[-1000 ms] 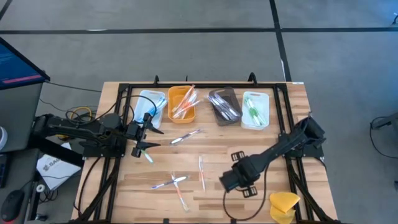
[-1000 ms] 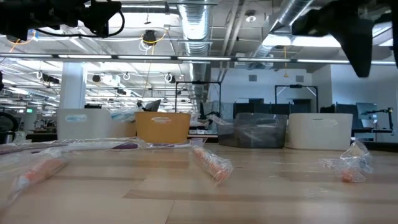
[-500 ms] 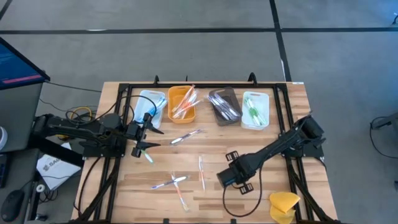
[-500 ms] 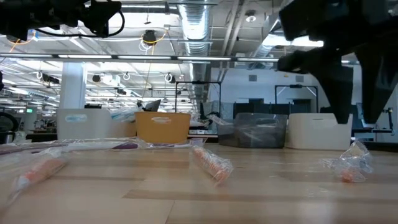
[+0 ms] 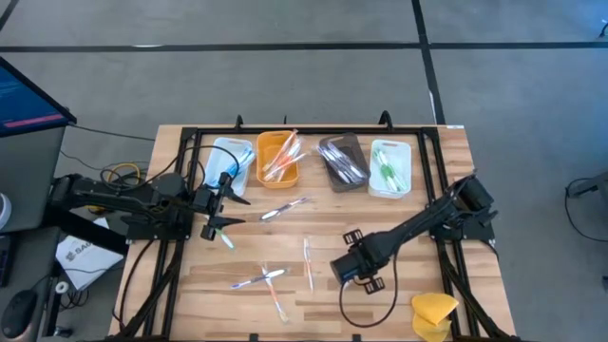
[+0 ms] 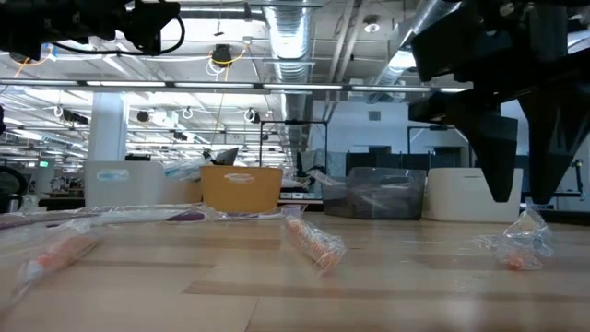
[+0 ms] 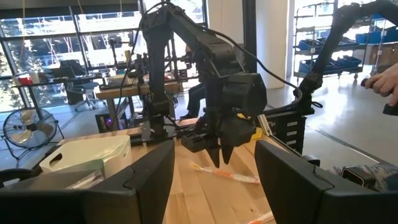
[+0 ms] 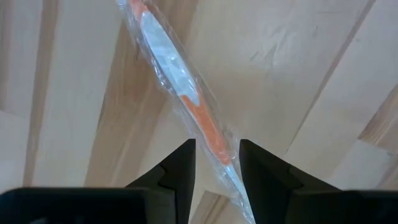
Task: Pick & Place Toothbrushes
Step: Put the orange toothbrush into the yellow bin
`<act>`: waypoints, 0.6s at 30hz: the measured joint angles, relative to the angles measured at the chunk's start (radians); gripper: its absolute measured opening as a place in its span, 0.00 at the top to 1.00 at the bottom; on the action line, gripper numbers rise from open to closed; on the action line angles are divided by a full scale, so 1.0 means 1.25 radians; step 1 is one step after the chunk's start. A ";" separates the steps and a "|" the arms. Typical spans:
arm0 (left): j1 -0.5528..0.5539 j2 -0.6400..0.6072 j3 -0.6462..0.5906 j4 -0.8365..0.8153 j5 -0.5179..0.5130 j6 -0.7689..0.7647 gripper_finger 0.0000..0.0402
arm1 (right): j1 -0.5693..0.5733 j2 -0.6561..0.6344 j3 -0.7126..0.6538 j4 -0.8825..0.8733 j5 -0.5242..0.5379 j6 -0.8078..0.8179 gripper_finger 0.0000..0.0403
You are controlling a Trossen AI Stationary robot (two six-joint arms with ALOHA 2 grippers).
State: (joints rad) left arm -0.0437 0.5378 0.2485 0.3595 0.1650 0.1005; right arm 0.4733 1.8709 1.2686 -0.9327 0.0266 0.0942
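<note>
Several wrapped toothbrushes lie flat on the wooden table. An orange-and-white one (image 5: 308, 261) lies left of my right gripper (image 5: 346, 269). That gripper is open and points down. In the right wrist view its fingers stand either side of the toothbrush (image 8: 186, 93) without touching it. In the low view my right gripper (image 6: 518, 189) hangs above the table, over a crumpled wrapper (image 6: 518, 247). Other toothbrushes lie at mid table (image 5: 285, 207) and near the front (image 5: 258, 277). My left gripper (image 5: 220, 211) waits open at the table's left.
Along the far side stand a pale tray (image 5: 231, 163), an orange tray (image 5: 277, 159), a brown tray (image 5: 342, 161) and a white tray (image 5: 389, 168), each with toothbrushes in it. A yellow sponge-like lump (image 5: 433, 312) sits at the near right corner. Black frame rails run along the table's sides.
My right gripper has moved mainly down toward the table and only a little sideways, closing on the orange-and-white toothbrush. In the low view it has come down from the top of the picture until its fingers hang above the table. The toothbrushes have not moved.
</note>
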 joint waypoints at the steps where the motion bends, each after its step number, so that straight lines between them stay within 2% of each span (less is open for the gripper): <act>1: 0.000 0.000 0.000 0.000 0.000 0.000 0.46 | 0.004 0.000 0.000 0.001 0.000 0.000 0.71; 18: 0.000 0.000 0.000 0.000 0.000 0.000 0.46 | 0.029 0.000 -0.004 0.030 0.000 -0.061 0.71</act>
State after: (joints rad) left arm -0.0437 0.5377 0.2485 0.3592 0.1650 0.1001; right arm 0.5101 1.8708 1.2633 -0.8953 0.0268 0.0185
